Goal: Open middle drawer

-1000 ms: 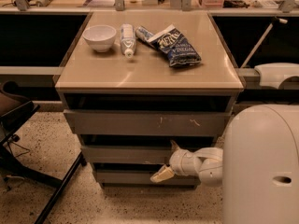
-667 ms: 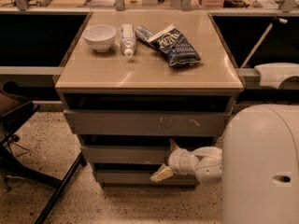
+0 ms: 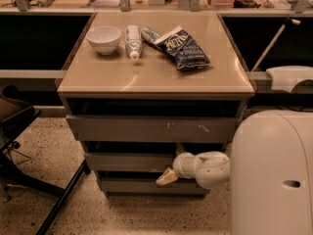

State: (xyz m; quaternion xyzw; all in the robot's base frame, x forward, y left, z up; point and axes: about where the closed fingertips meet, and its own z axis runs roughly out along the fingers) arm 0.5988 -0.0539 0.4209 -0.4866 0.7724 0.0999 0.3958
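The cabinet has three grey handleless drawer fronts under a tan top. The middle drawer (image 3: 129, 161) is the flat long front between the scratched top front (image 3: 151, 129) and the small bottom front (image 3: 146, 186). My gripper (image 3: 166, 177) reaches from the white arm (image 3: 205, 169) on the right. Its pale tip sits at the lower edge of the middle drawer front, right of centre, over the gap above the bottom drawer.
On the tan top (image 3: 122, 77) stand a white bowl (image 3: 103, 38), a lying bottle (image 3: 132, 40) and a dark blue chip bag (image 3: 183, 48). A black chair (image 3: 19, 131) with angled legs stands at the left. My white body (image 3: 274, 175) fills the right side.
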